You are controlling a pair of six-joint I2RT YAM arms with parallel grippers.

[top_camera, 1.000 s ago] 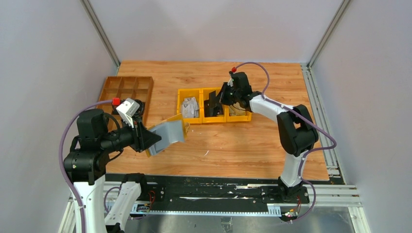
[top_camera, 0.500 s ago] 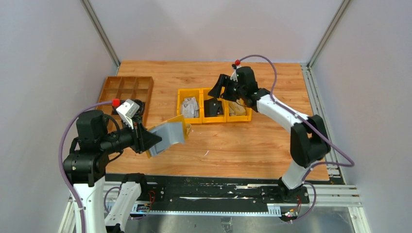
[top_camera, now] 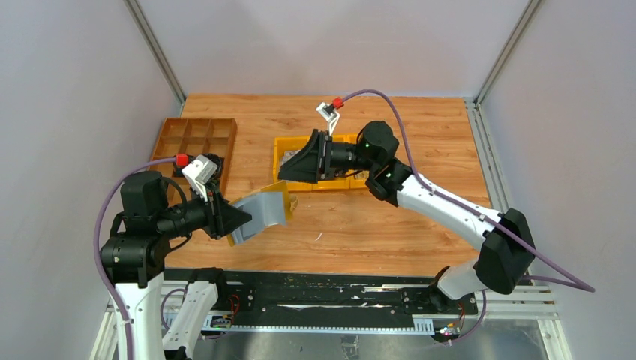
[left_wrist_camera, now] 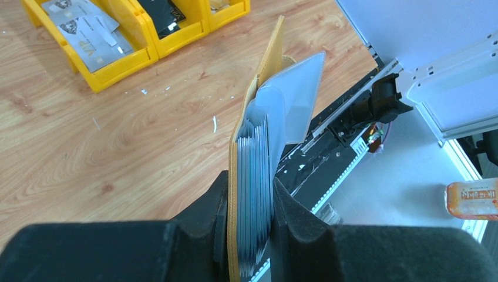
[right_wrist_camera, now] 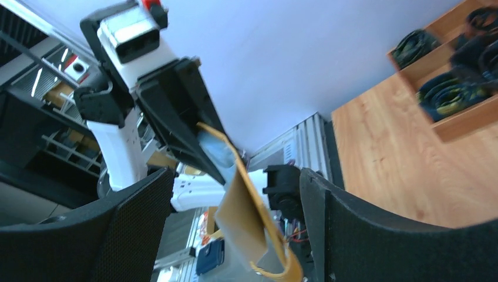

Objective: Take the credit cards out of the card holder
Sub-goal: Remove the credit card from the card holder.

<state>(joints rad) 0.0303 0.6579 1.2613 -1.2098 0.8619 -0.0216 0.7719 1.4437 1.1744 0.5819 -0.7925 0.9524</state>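
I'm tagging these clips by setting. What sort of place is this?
Probably a robotics lab test cell: a wooden table walled by plain grey panels on metal framing, with yellow bins and a wooden compartment tray.

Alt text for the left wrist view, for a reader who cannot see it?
The left gripper clamps its jaws on the opened mustard-yellow card holder, held edge-on with grey card sleeves fanned. Behind, on the wooden table, yellow bins hold silvery and black cards.
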